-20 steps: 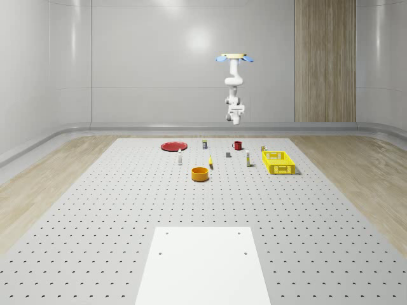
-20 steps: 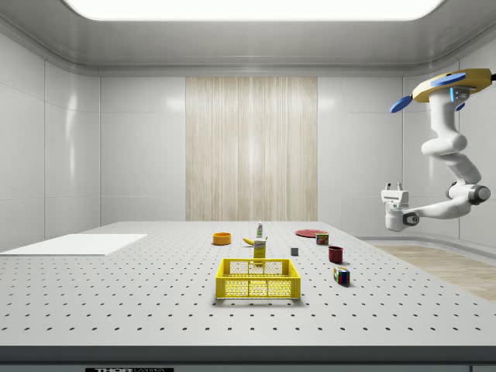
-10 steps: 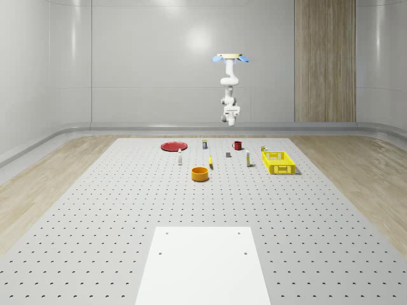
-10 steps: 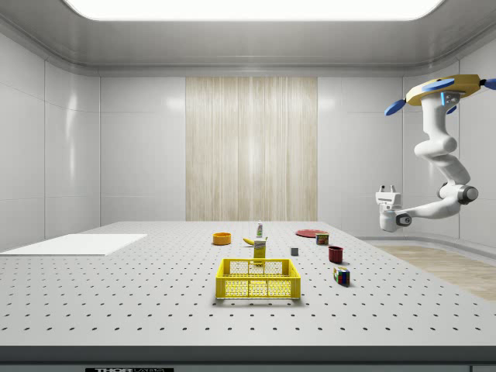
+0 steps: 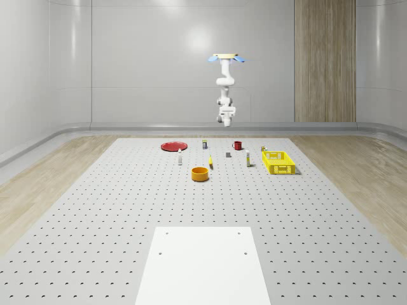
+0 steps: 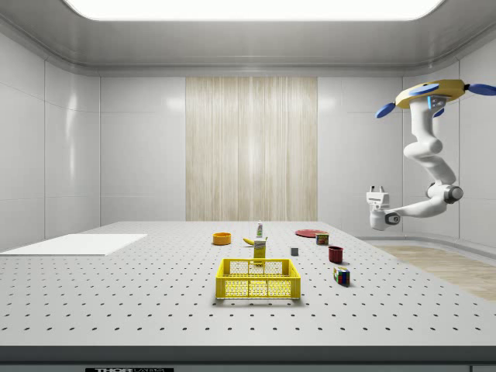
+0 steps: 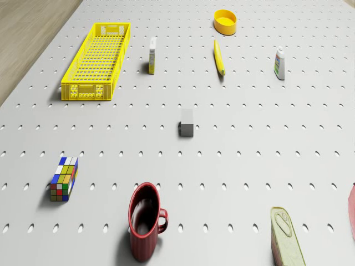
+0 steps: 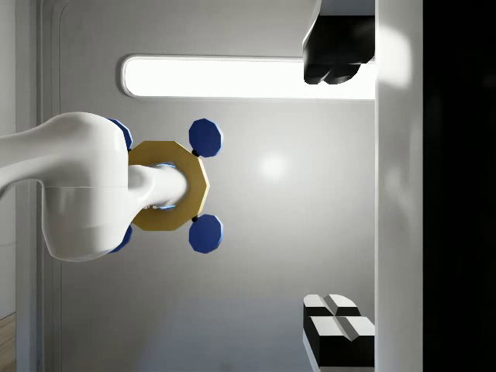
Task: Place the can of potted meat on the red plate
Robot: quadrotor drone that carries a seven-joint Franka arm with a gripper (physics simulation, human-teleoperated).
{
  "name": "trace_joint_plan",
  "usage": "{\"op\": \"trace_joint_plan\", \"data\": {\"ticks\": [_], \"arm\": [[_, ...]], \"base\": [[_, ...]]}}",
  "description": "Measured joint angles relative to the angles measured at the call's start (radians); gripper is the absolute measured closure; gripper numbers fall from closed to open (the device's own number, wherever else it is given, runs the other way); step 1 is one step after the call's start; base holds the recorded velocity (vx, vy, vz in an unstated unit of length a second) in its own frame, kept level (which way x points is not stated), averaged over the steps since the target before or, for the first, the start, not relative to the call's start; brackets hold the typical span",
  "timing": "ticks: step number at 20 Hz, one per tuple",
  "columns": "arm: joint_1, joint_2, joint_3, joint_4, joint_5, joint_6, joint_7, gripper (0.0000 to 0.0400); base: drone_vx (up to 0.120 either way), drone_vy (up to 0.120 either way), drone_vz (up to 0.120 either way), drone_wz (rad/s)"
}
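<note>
The drone (image 6: 428, 91) hovered high beyond the table's far edge, gripper (image 6: 377, 190) open and upturned. Risk: knocking the red mug (image 7: 145, 221) near the potted meat can (image 7: 287, 236) on approach.

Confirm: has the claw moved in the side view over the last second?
Yes. The claw has shifted toward the side view's left and sunk slightly, closing on the wood wall panel, above the table's far end.
</note>
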Motion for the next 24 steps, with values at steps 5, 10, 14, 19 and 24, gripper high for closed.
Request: {"op": "trace_joint_plan", "data": {"ticks": [5,10,14,19,24], "arm": [[-0.001,-0.002,0.001,-0.002,-0.001,0.004,0.0,0.0],[-0.001,-0.005,0.003,-0.005,-0.003,0.007,0.0,0.0],[-0.003,-0.007,0.006,-0.007,-0.007,0.01,0.001,0.0],[-0.005,-0.01,0.014,-0.009,-0.019,0.014,0.002,0.0],[-0.011,-0.013,0.033,-0.013,-0.045,0.018,0.005,0.0]], "base": [[0.12,-0.12,0.0,0.0],[0.12,-0.12,0.0,0.0],[0.12,-0.12,0.0,0.0],[0.12,-0.12,0.0,0.0],[0.12,-0.12,0.0,0.0]]}}
